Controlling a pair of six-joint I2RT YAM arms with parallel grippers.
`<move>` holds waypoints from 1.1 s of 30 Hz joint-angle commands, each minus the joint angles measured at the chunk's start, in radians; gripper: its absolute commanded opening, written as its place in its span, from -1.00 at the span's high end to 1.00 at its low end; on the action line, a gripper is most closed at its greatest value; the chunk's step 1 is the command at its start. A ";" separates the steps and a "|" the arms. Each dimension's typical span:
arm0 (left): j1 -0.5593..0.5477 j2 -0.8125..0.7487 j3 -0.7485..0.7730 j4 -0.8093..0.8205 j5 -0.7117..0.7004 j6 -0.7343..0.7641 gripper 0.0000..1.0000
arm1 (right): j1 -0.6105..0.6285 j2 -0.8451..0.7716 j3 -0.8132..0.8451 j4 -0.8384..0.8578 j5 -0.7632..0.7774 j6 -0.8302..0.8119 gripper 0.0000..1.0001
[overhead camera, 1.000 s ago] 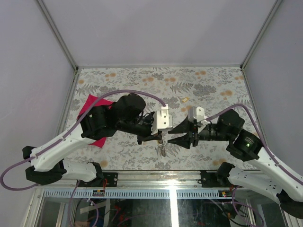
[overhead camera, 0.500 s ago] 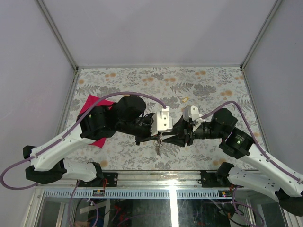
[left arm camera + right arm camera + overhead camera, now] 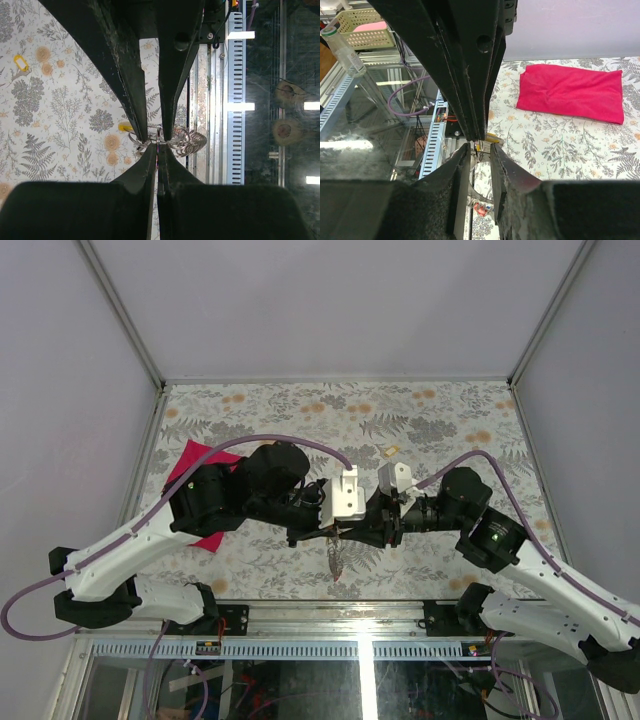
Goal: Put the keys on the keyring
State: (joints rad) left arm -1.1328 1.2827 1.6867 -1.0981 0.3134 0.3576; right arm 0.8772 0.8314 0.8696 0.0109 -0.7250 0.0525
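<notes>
"Grey metal, ribbed like a coil: that is the keyring (image 3: 186,141) on my left wrist feed. Have you got it too?"

"I have. My left claw (image 3: 157,151) is clenched on it, fingers pressed together with the ring's wire pinched at their tips. It hangs above the near edge of the desk (image 3: 450,420), about halfway along."

"And the right claw (image 3: 479,148)?"

"Released. Its two fingers stand apart, one on each side of the left claw's tips, the two claws nose to nose. From the right wrist feed I cannot tell whether either finger touches the ring."

"What about the keys?"

"A yellow-capped key (image 3: 125,128) sticks out just beside the ring, on the side turned away from the near edge. From overhead I see a small bunch of keys (image 3: 335,558) dangling under the two claws, but it is too fine for me to pick out single keys."

"Anything else on the desk?"

"One loose yellow key (image 3: 392,450) lies flat towards the far edge, well apart from the claws. A red cloth (image 3: 572,90) lies by the left edge."
</notes>
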 commanded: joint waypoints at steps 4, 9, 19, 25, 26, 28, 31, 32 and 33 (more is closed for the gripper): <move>-0.008 -0.015 0.020 0.034 -0.006 0.012 1.00 | 0.002 0.006 0.000 0.040 -0.001 -0.014 0.54; -0.010 -0.019 0.018 0.041 -0.007 0.010 1.00 | 0.002 0.007 -0.002 0.039 0.004 -0.015 0.63; -0.010 -0.037 0.008 0.066 0.000 0.001 1.00 | 0.003 0.007 0.000 0.047 0.009 -0.012 0.84; -0.011 -0.071 -0.026 0.126 -0.004 -0.013 0.82 | 0.003 -0.028 0.005 0.062 0.022 -0.001 1.00; -0.011 -0.087 -0.039 0.148 0.000 -0.016 0.76 | 0.003 -0.041 0.009 0.062 0.027 -0.002 1.00; -0.009 -0.121 -0.077 0.197 0.013 -0.024 0.63 | 0.003 -0.061 0.015 0.062 0.035 0.003 1.00; -0.010 -0.186 -0.141 0.287 0.026 -0.046 0.51 | 0.003 -0.085 0.025 0.065 0.030 0.017 1.00; -0.010 -0.208 -0.167 0.334 0.028 -0.055 0.50 | 0.003 -0.092 0.029 0.070 0.024 0.023 1.00; -0.011 -0.230 -0.191 0.371 0.032 -0.064 0.49 | 0.002 -0.096 0.031 0.074 0.018 0.029 1.00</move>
State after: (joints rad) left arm -1.1378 1.1309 1.5612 -0.9390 0.3153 0.3359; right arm 0.8772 0.7792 0.8642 0.0120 -0.7013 0.0555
